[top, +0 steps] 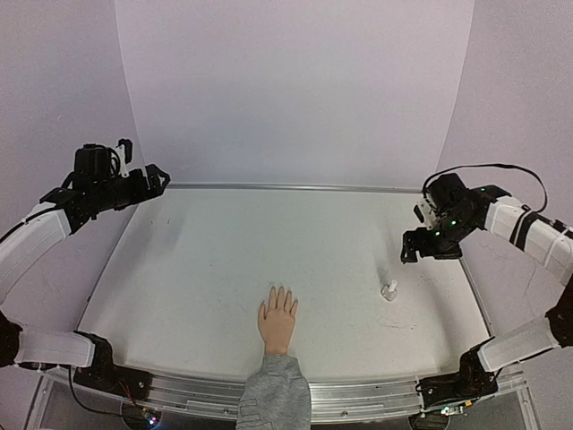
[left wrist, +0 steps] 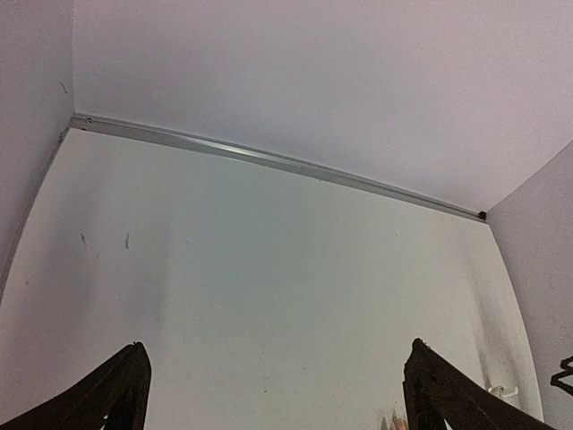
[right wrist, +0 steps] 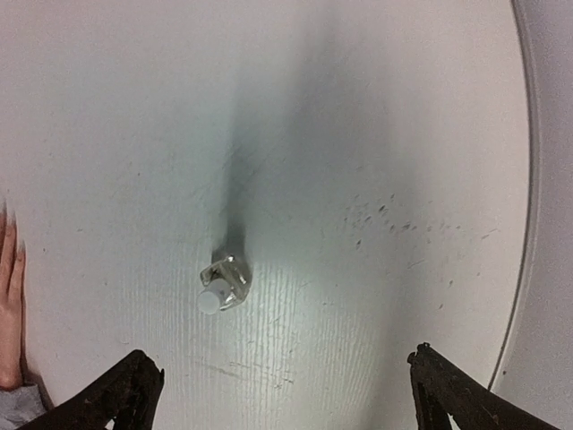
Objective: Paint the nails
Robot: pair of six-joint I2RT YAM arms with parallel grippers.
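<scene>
A small flesh-coloured hand [top: 277, 324] with a grey sleeve cuff [top: 274, 390] lies flat near the table's front edge, fingers pointing away from the arms. The nails [top: 280, 293] are tiny and pale at its fingertips. In the right wrist view the hand [right wrist: 10, 305] shows only at the left border. A small clear bottle [top: 389, 290] with a whitish cap stands to its right. My right gripper [top: 428, 250] hovers open above and beyond the bottle [right wrist: 224, 285], which sits left of the gap between its fingers. My left gripper [top: 154, 180] is open, high at the far left, with nothing between its fingers.
The white table [top: 224, 260] ends at a metal rail [top: 286, 187] along the back wall. Its right rim [right wrist: 528, 224] runs close to my right gripper [right wrist: 279, 369]. Dark specks [right wrist: 380, 219] mark the surface. The left wrist view shows bare tabletop [left wrist: 269, 269] and the back rail [left wrist: 269, 159].
</scene>
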